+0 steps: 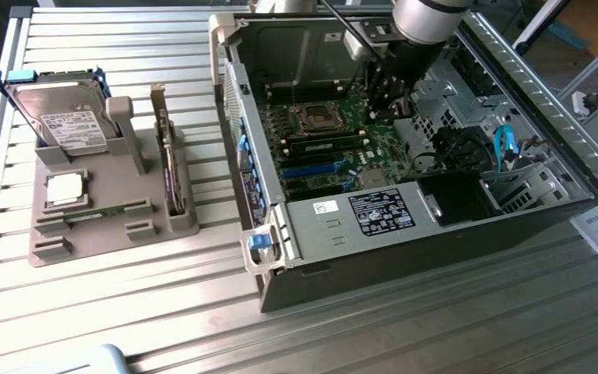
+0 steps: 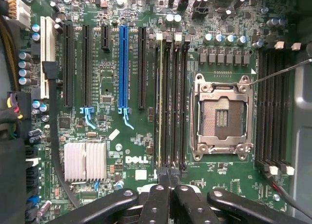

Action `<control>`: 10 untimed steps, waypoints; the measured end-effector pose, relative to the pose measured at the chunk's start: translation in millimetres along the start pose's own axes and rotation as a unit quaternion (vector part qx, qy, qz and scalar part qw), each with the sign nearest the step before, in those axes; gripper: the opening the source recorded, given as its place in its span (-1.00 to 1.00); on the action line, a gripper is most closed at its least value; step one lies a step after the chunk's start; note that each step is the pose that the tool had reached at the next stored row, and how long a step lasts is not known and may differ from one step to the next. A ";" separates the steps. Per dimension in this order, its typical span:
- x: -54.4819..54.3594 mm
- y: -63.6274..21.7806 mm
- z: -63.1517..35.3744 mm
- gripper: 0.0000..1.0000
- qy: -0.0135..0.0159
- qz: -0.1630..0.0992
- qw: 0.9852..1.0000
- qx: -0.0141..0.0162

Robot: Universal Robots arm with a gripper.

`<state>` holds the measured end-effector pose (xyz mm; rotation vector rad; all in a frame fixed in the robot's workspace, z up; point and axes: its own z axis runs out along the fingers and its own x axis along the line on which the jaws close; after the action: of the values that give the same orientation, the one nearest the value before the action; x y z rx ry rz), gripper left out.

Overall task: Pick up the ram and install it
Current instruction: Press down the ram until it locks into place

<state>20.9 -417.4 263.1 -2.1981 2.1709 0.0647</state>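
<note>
The ram (image 2: 160,102) stands edge-up in one of the black memory slots, between the blue slot and the empty CPU socket (image 2: 222,117), and runs the slot's full length. My gripper (image 2: 168,181) is shut, its dark fingers (image 2: 157,199) pressed together right at the near end of the stick. Whether the tips touch it I cannot tell. In the exterior view the arm reaches down into the open computer case (image 1: 278,234), with my gripper (image 1: 385,105) low over the motherboard beside the memory slots (image 1: 325,145).
A grey fixture (image 1: 91,234) at the exterior view's left holds a silver hard drive (image 1: 65,121), an upright expansion card (image 1: 164,160), a CPU chip (image 1: 63,187) and a thin green strip (image 1: 100,213). Case walls, a blue cable (image 1: 504,144) and a heatsink (image 2: 85,160) surround the board.
</note>
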 end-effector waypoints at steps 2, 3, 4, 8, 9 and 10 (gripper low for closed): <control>1.0 0.4 8.1 -0.79 0.000 0.000 1.000 0.000; 1.4 0.4 10.8 -0.79 0.000 0.000 1.000 0.000; 1.9 0.4 14.7 -0.79 0.000 0.000 1.000 -0.001; 3.2 0.5 26.1 -0.79 0.000 0.000 1.000 -0.001; 3.4 0.5 28.4 -0.79 0.000 0.000 1.000 -0.001; 3.7 0.5 30.8 -0.79 0.001 0.000 1.000 -0.002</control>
<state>20.6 -419.1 232.1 -2.2001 2.1732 0.0670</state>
